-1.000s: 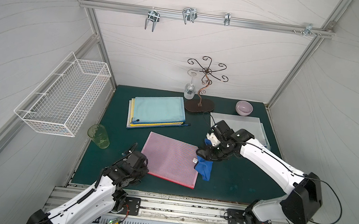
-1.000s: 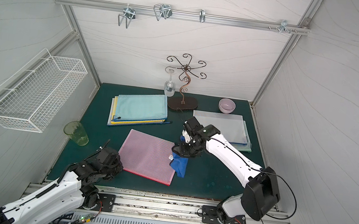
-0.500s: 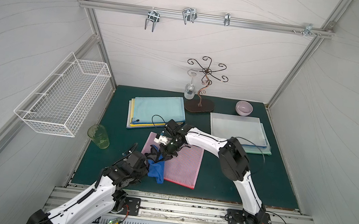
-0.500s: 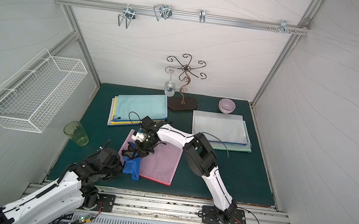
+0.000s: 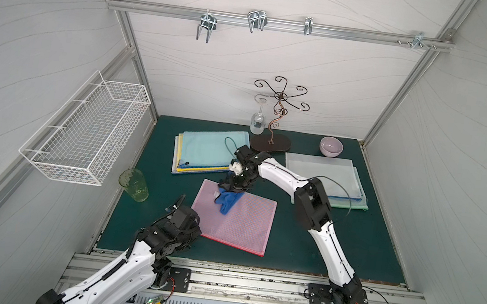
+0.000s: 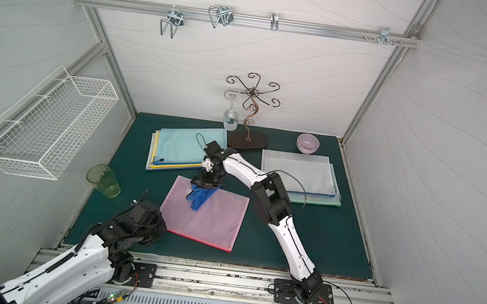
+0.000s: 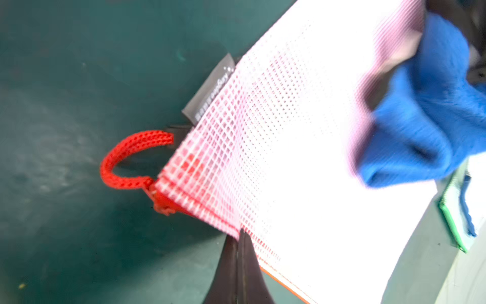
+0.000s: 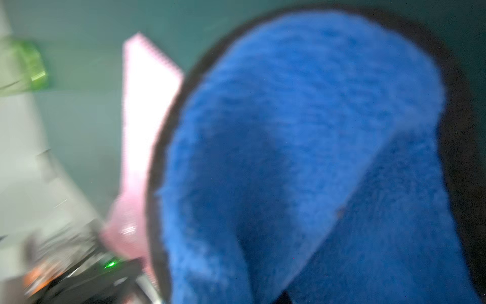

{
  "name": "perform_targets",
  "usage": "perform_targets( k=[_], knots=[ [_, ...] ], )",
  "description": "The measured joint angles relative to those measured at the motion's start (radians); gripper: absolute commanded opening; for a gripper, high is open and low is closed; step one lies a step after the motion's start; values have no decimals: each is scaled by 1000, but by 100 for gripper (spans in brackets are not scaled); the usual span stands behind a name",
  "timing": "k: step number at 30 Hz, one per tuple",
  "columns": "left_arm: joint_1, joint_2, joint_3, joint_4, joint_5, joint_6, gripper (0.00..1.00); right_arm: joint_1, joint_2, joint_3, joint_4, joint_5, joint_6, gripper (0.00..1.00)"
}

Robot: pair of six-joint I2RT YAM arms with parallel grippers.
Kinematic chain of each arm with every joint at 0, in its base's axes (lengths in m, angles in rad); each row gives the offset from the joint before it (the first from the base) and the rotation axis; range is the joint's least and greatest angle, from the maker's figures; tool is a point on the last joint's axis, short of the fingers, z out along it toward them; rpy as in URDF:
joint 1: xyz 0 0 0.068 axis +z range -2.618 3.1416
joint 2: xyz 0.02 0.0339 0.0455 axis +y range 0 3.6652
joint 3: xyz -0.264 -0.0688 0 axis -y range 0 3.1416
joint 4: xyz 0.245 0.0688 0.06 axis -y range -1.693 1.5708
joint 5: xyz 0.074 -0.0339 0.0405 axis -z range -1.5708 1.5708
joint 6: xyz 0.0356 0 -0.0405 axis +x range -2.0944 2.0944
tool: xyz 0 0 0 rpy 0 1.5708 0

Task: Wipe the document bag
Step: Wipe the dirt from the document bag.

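The document bag [image 5: 239,222] [image 6: 211,215], a pink mesh pouch with red edging, lies flat on the green mat in both top views. My right gripper [image 5: 231,186] [image 6: 204,183] is shut on a blue cloth [image 5: 227,201] [image 6: 199,198], which hangs onto the bag's far left corner. That cloth [image 8: 302,158] fills the blurred right wrist view and hides the jaws. My left gripper [image 7: 240,233] is shut, and its tips touch the bag's [image 7: 302,158] near edge beside the red zipper loop [image 7: 126,158]. In both top views the left wrist covers its jaws.
A green cup [image 5: 133,184] stands left of the bag, below a wire basket [image 5: 84,135] on the wall. Stacks of flat bags lie at the back left [image 5: 207,151] and right [image 5: 325,176]. A glass stand [image 5: 270,143], wine glass [image 5: 257,122] and pink bowl [image 5: 331,146] stand behind.
My right gripper has carried the blue cloth from the bag's right edge across to its near left side, then up to the far left corner. The left arm has stayed put.
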Motion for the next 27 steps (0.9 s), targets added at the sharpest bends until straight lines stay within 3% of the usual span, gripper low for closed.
perform_targets(
  k=[3, 5, 8, 13, 16, 20, 24, 27],
  knots=[
    [6, 0, 0, -1, 2, 9, 0, -29, -104, -128, -28, 153, -64, 0],
    [11, 1, 0, -6, 4, 18, 0, -11, -190, -244, -45, 158, -98, 0],
    [18, 8, 0, -7, 8, 26, 0, 58, -281, -348, -48, 16, -119, 0],
    [31, 31, 0, 0, 16, 29, 0, 189, -221, -288, 61, -261, -60, 0],
    [47, 44, 0, 13, 25, 35, 0, 204, -176, -306, 116, -303, -22, 0],
    [68, 40, 0, 21, 39, 40, 0, 112, -233, -514, 140, -299, -7, 0],
    [94, 30, 0, 24, 50, 47, 0, -20, -483, -751, 47, -79, -26, 0],
    [111, 27, 0, 27, 56, 54, 0, -70, -626, -808, -78, 94, -41, 0]
  ],
)
